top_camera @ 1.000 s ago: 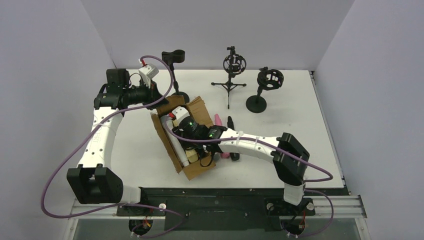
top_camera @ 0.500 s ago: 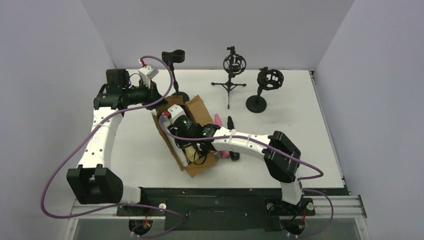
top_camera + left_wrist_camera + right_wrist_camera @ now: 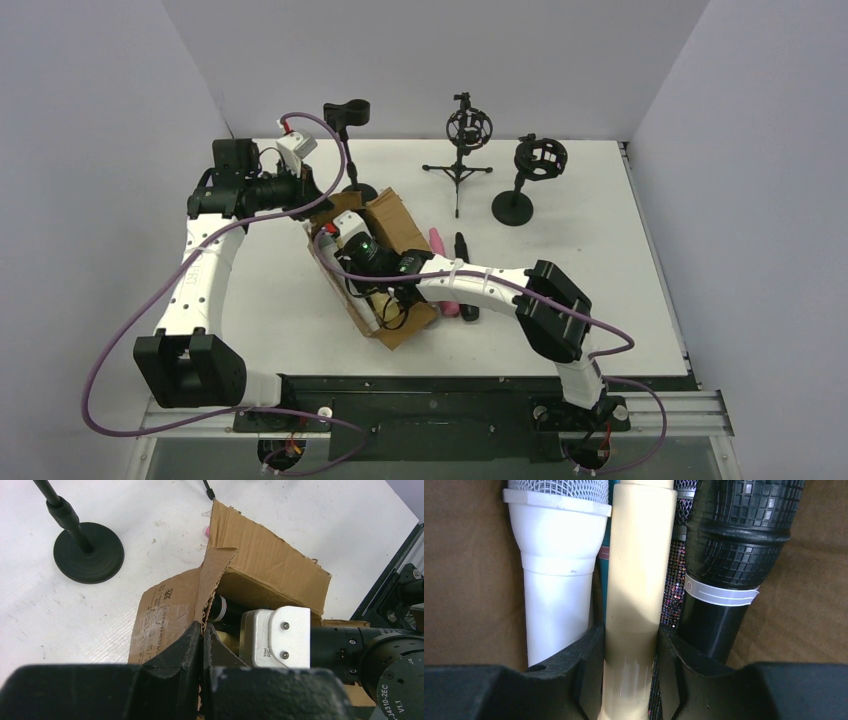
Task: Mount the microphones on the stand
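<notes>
A brown cardboard box (image 3: 396,226) lies open on the table. My left gripper (image 3: 202,645) is shut on the edge of its flap (image 3: 212,575). My right gripper (image 3: 630,665) is deep inside the box, shut on the handle of a cream-yellow microphone (image 3: 639,580). Beside it lie a white microphone (image 3: 556,570), a black one (image 3: 729,565), a glittery one (image 3: 672,580) and a sliver of a teal one (image 3: 603,570). A pink microphone (image 3: 437,241) and a black microphone (image 3: 462,245) lie on the table right of the box. The right gripper's tips are hidden in the top view.
Three black stands are at the back: a clip stand (image 3: 347,112) on a round base (image 3: 89,552) just behind the box, a tripod with a shock mount (image 3: 468,128), and a shock mount on a round base (image 3: 540,157). My right wrist camera (image 3: 280,637) fills the box mouth.
My right arm has pushed further up and left into the box, and the box has shifted a little. The left arm has held still on the flap.
</notes>
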